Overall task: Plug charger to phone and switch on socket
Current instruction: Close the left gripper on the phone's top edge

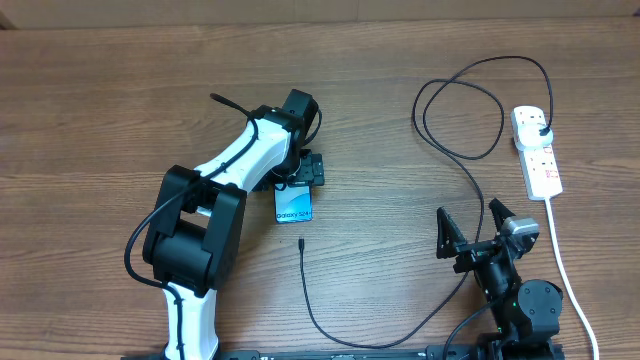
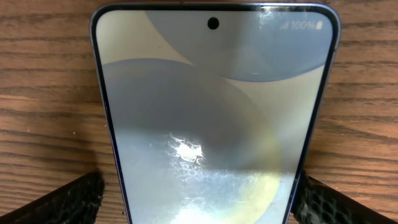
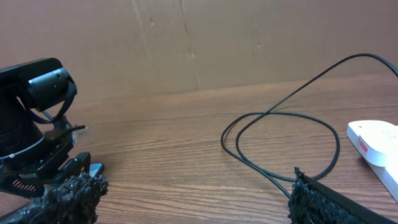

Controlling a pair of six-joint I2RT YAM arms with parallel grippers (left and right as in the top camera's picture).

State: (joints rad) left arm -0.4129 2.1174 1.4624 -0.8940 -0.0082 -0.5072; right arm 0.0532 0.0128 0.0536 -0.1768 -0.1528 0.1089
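The left end effector [image 1: 303, 172] is spread wide and holds nothing. The phone [image 1: 294, 206] lies flat on the tabletop [image 1: 100, 90] right under it, with one finger on each side. The right end effector [image 1: 470, 226] is spread wide too, with nothing in it. The charger [image 1: 470, 165] loops just in front of it. The socket [image 1: 537, 150] lies ahead, a bit to its right.

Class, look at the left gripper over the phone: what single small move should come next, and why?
Probably close the left gripper on the phone: its open fingers flank the phone's long edges, and the charger's connector tip lies loose near its end, not yet plugged in, so steadying it seems sensible.
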